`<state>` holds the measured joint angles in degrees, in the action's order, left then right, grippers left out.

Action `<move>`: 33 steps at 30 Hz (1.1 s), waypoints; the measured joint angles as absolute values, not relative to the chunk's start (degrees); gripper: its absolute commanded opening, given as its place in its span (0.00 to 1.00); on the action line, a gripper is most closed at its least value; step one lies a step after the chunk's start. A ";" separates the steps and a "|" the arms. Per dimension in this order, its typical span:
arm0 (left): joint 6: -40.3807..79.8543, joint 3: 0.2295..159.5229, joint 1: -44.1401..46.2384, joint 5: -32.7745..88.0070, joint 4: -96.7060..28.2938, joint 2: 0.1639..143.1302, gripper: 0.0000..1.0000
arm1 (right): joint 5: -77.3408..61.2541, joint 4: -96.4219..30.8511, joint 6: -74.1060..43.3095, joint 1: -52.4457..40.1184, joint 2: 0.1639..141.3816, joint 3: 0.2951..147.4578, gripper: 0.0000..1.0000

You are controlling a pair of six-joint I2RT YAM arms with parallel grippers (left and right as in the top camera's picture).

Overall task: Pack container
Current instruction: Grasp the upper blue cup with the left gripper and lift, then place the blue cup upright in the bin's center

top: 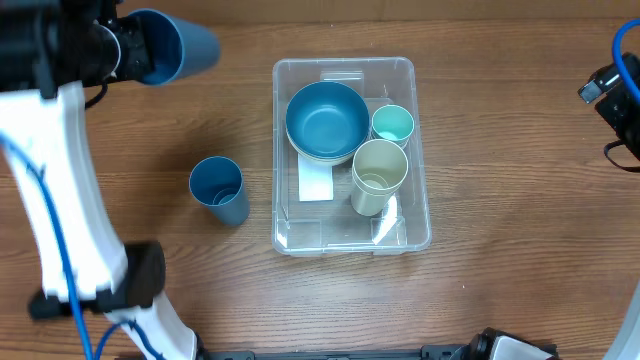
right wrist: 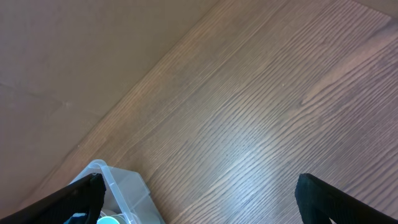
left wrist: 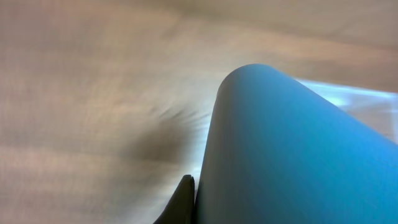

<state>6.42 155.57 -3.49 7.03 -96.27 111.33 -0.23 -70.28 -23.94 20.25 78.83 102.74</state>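
The clear plastic container [top: 350, 240] sits mid-table with a white label [top: 316, 183] on its base. Inside it are a blue bowl [top: 327, 121], a teal cup [top: 392, 124] and a pale green cup [top: 379, 175]. My left gripper [top: 120, 52] is at the far left, raised, shut on a blue cup [top: 170, 46] held on its side; that cup fills the left wrist view [left wrist: 298, 155]. A second blue cup [top: 219, 190] stands on the table left of the container. My right gripper [right wrist: 199, 196] is open and empty at the far right; the container's corner [right wrist: 124, 186] shows in its view.
The wooden table [top: 500, 150] is bare to the right of the container. The left arm's white links [top: 60, 210] cross the left side. A tan wall [right wrist: 74, 56] lies beyond the table's edge.
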 measured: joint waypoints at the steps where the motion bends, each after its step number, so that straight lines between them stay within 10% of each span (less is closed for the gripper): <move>1: 6.42 156.66 -0.19 7.77 -96.47 107.55 0.04 | -0.25 -70.28 -23.94 20.27 78.83 102.74 1.00; 12: 11.68 137.64 32.29 -3.36 -96.73 105.69 0.04 | -0.23 -70.26 -23.97 20.25 78.83 102.74 1.00; 33: 13.63 97.45 32.27 -5.56 -72.49 106.32 0.17 | -0.21 -70.30 -23.97 20.27 78.85 102.74 1.00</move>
<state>13.63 97.45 32.27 -5.56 -72.49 106.32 -0.21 -70.30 -23.97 20.27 78.85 102.74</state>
